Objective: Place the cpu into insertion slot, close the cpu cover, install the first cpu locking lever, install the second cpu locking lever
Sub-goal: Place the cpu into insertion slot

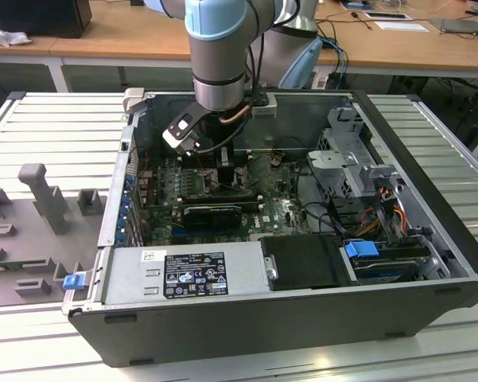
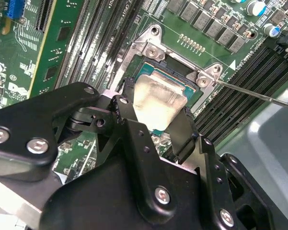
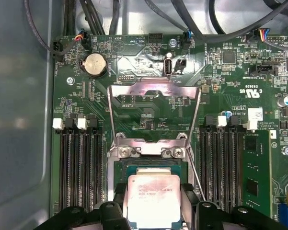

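- Gripper (image 3: pixel 154 203) — fingers clamped on the edges of the cpu (image 3: pixel 153 191), over the insertion slot (image 3: pixel 152 165).
- Cpu cover (image 3: pixel 153 89) — flipped open.
- Risk — a tilted release could seat the cpu askew and damage the insertion slot.

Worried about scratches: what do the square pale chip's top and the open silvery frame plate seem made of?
The square pale silvery-beige chip: top looks like matte metal, given its dull sheen. The thin silvery frame plate: likely bare sheet metal, bright glints.
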